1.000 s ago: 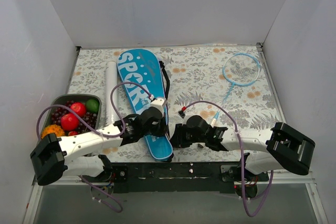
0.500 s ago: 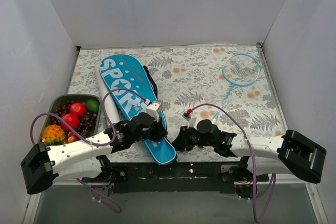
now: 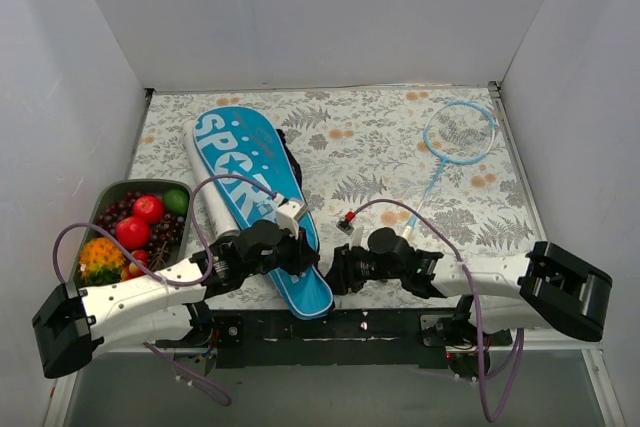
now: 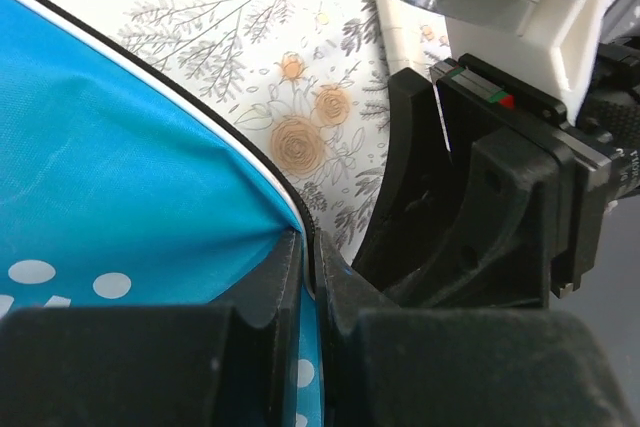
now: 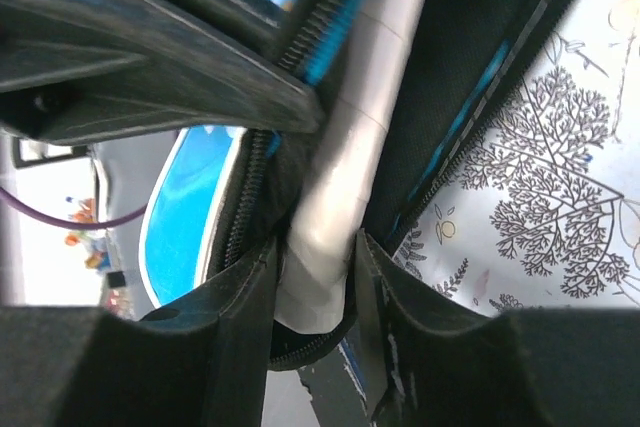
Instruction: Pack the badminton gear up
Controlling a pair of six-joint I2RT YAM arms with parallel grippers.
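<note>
This looks like the racket-bagging step. The left end effector (image 4: 310,252) is clamped on the rim of the long blue racket-shaped fabric cover (image 4: 120,177) at the near edge of the desk (image 3: 375,147). The right end effector (image 5: 318,282) straddles the silvery racket handle (image 5: 352,137) inside the cover, though I cannot tell whether it grips; the next move is probably to push the handle deeper.

White "SPOR" on blue cover (image 3: 243,160)

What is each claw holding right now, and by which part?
Left claw pinches the blue cover by its piped edge. Right claw straddles the silvery racket handle inside the cover; whether it clamps cannot be told.
</note>
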